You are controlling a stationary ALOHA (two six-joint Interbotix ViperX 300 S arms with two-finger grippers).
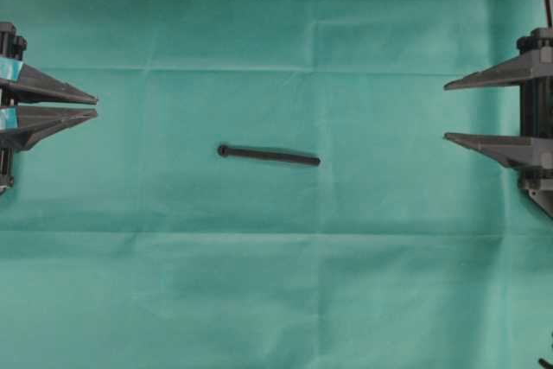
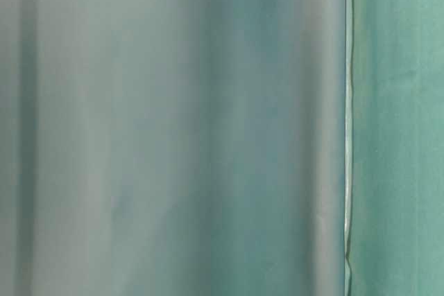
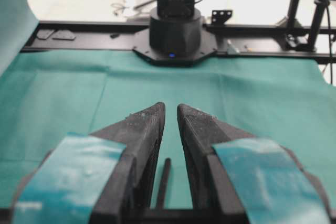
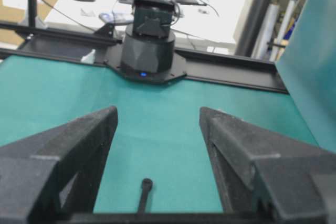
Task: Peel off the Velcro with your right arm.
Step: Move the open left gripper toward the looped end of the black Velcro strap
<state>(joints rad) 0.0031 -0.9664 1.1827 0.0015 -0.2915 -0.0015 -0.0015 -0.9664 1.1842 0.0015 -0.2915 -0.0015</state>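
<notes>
Plainly, the right gripper (image 1: 449,111) waits at the right edge with its jaws well apart and nothing between them; the left gripper (image 1: 93,105), teal-taped, sits at the left edge with its jaws nearly together, only a slit between the tips, also holding nothing. Midway between the 2, the Velcro (image 1: 269,155) lies flat on the green cloth (image 1: 276,300) covering the bench. The peel looks unstarted: next, the right gripper must reach in and pinch 1 end

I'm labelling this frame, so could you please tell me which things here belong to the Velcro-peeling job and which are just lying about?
Belongs to the job:
- Velcro
- right gripper, open

Just there:
- left gripper, nearly closed, holding nothing
- green cloth
</notes>
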